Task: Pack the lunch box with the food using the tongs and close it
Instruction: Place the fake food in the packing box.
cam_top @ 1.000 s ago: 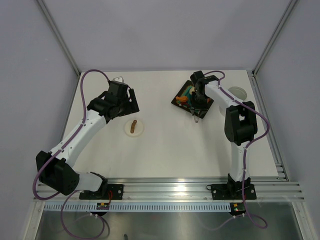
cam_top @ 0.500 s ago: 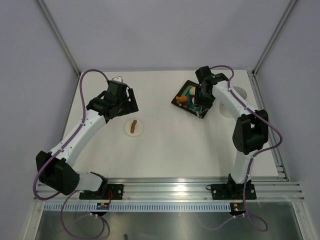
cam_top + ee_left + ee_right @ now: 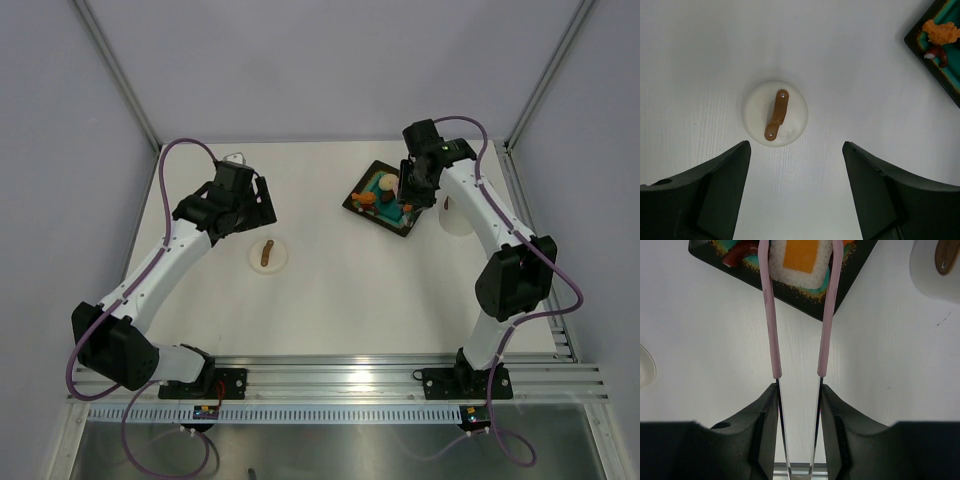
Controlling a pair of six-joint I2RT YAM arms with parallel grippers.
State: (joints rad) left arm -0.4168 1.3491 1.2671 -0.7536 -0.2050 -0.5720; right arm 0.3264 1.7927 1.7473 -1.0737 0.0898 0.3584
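Right fingers [image 3: 760, 422] clamp slim pink tongs [image 3: 769, 315] astride a white-orange piece [image 3: 800, 257].

Pink tongs [image 3: 769, 315], white lid [image 3: 796, 116], black tray [image 3: 849, 267]

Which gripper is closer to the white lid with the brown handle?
Left. The left gripper hangs open close to the lid, just beyond it. The right gripper, holding the tongs, is over the black tray, well off to the lid's right.

Bright, even light — soft shadows
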